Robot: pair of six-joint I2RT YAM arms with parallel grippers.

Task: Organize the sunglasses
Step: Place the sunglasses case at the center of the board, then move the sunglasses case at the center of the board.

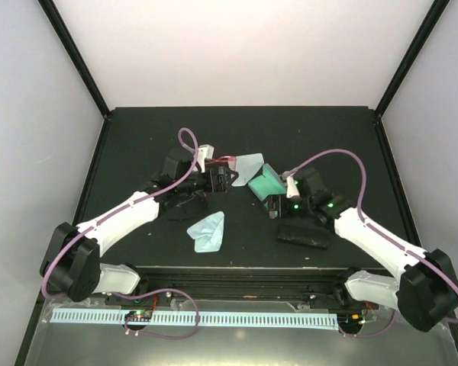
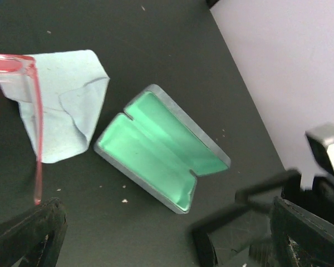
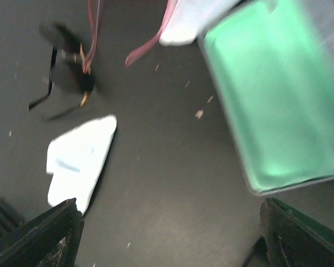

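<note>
The red-framed sunglasses (image 1: 226, 161) lie at the table's middle, partly on a light blue cloth (image 1: 249, 164). One red arm (image 2: 37, 122) ends just above my left gripper's left finger (image 2: 28, 236). My left gripper (image 1: 220, 178) is open and empty, facing the open green-lined case (image 2: 161, 150). The black sunglasses (image 1: 187, 200) lie beside the left forearm and look blurred in the right wrist view (image 3: 67, 72). My right gripper (image 1: 279, 204) stands open over bare table (image 3: 170, 239) at the near end of the open case (image 3: 273, 100).
A second light blue cloth (image 1: 208, 231) lies near the front centre. A closed black case (image 1: 303, 235) rests by the right arm. In the left wrist view a dark blurred shape (image 2: 250, 206), which I cannot identify, sits beside the open case.
</note>
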